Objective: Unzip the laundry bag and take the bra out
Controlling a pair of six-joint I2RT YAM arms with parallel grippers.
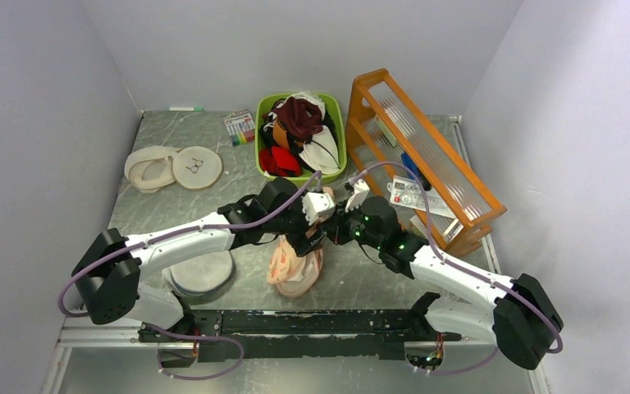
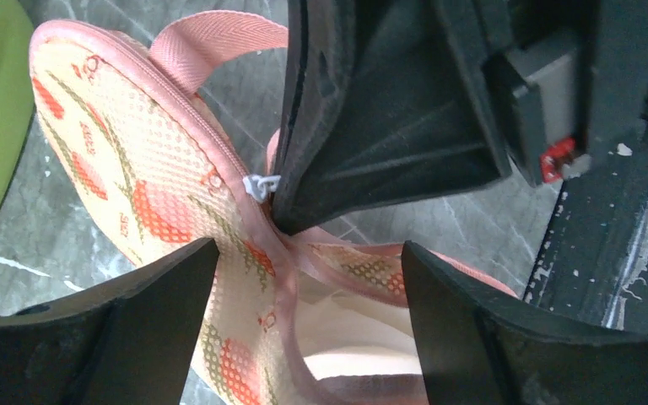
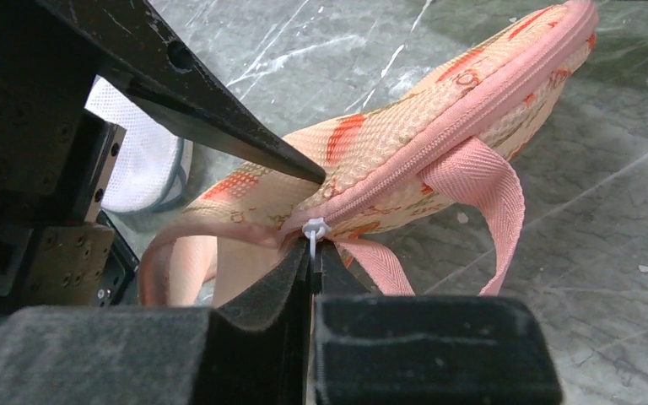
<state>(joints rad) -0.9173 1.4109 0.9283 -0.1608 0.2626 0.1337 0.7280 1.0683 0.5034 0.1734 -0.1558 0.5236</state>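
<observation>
The bean-shaped cream-peach laundry bag with red flower print (image 1: 295, 264) sat near the front middle of the grey marbled table (image 1: 172, 139), between your two arms, with its upper end raised to where your claws met. Its pink zip was parted on one side of the small white zip pull (image 3: 313, 228) and closed on the other, toward the pink webbing handle loop (image 3: 483, 187). White fabric (image 2: 346, 337) showed in the gap, and you could not tell from these views whether it was lining or garment. Your right gripper (image 3: 312, 274) had its fingers pressed together on that pull. Your left gripper (image 2: 308, 249) was spread wide, with the opened part of the bag lying between its fingers and one fingertip touching the flowered panel beside the zip. Just beyond the bag stood the lime-green plastic bin (image 1: 340, 135), heaped with maroon, red and white garments, and to its right the orange wooden rack with a ribbed clear panel (image 1: 426, 160). A round white mesh disc (image 1: 197, 167) lay at the far left, well apart from the bag.
</observation>
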